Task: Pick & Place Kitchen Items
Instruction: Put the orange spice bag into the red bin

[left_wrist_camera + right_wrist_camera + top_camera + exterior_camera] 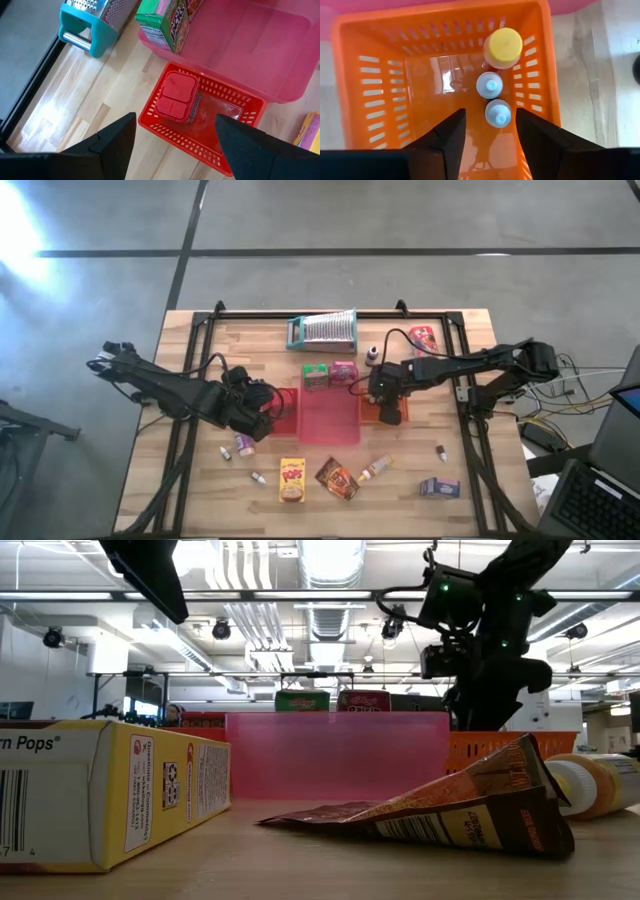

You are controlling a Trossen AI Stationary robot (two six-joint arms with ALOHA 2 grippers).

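My right gripper [490, 125] stands open, pointing down into the orange basket [380, 75]. A small white-capped bottle [498, 112] stands on the basket floor between its fingers, clear of the left finger. Beyond it stand a second small bottle [489, 85] and a yellow-capped jar [504, 47]. My left gripper [175, 132] hangs open above the red basket [165, 132], which holds a red lidded container [175, 95]. On the near part of the table lie a yellow box [292, 480], a brown packet [337, 478], a bottle [375, 468] and a blue-purple box [438, 488].
A pink tray [330, 420] lies between the two baskets, with a green box [316, 375] and a pink box [343, 372] at its far edge. The grater with a teal frame [323, 330], a red packet [424, 338] and a dark bottle [373, 356] are farther back. Tiny bottles [245, 445] lie near left.
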